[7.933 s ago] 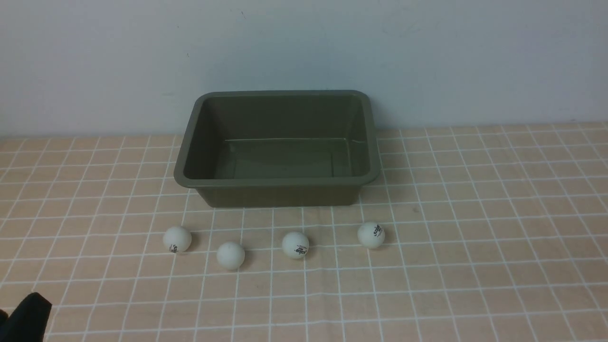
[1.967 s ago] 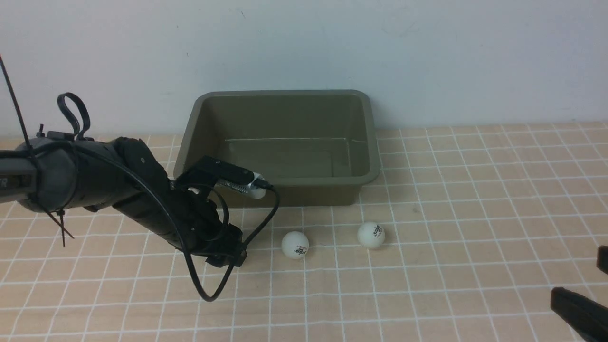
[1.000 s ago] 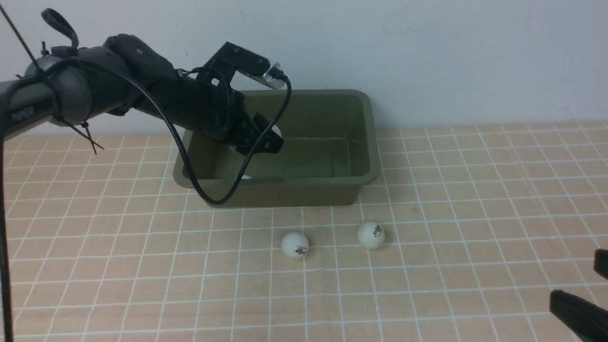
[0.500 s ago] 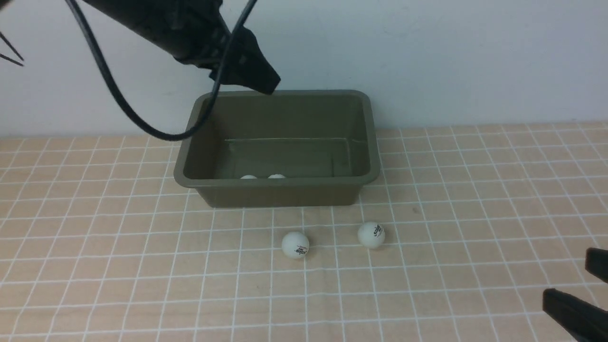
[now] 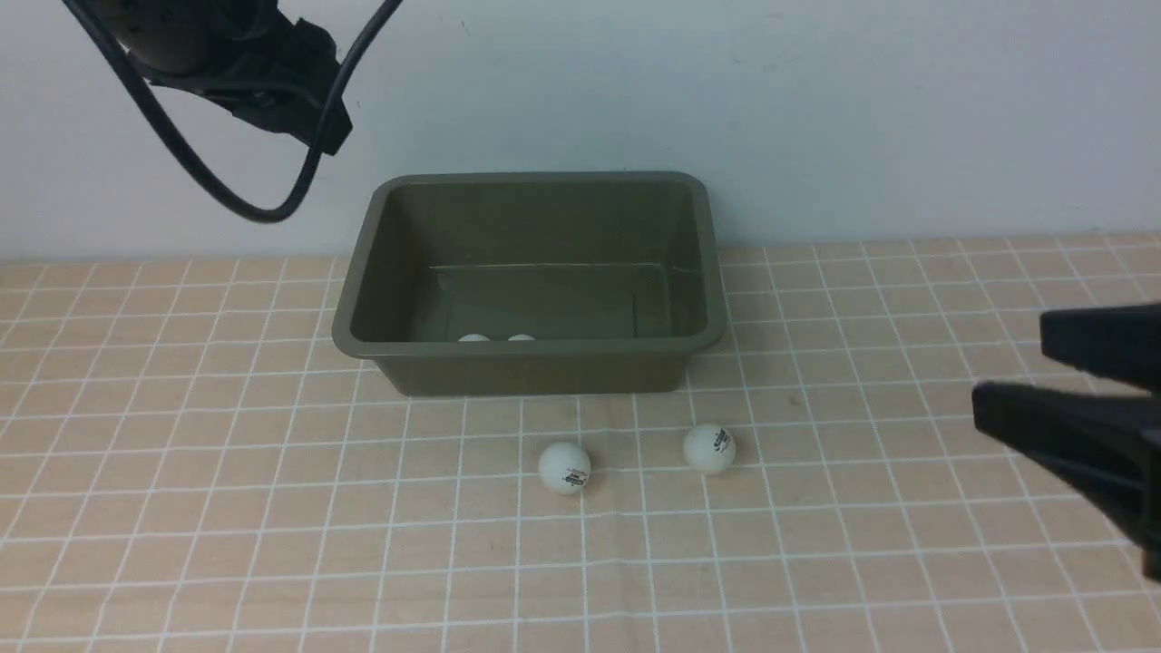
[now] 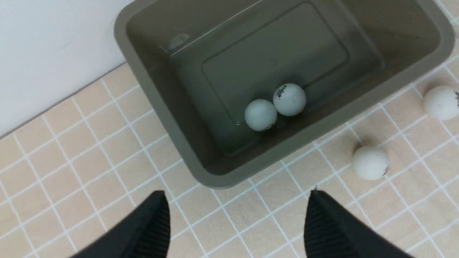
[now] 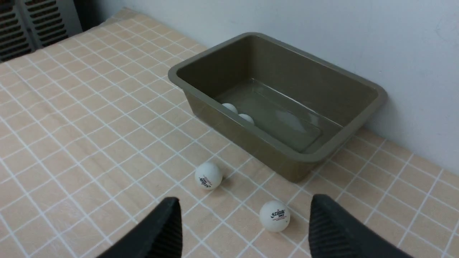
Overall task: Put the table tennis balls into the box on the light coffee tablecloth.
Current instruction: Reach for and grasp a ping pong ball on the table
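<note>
The olive-green box [image 5: 544, 372] stands at the back of the light coffee tablecloth [image 5: 227, 508]. Two table tennis balls [image 6: 260, 114] [image 6: 289, 99] lie touching on its floor by the near wall. Two more [image 5: 563, 467] [image 5: 708, 449] rest on the cloth in front of it. High above the box's left side, my left gripper [image 6: 238, 195] is open and empty. My right gripper [image 7: 244, 200] is also open and empty. It hovers at the right, with the nearer ball [image 7: 274, 215] just ahead between its fingers' line and the other ball [image 7: 208, 175] further left.
A white wall runs right behind the box. A black cable loops under the left arm [image 5: 227, 54] at the upper left. A dark slatted panel [image 7: 32, 25] stands beyond the cloth's far left edge.
My left arm has risen out of the box and swung up to the left, leaving a second ball inside beside the first. My right gripper has moved in from the lower right corner.
</note>
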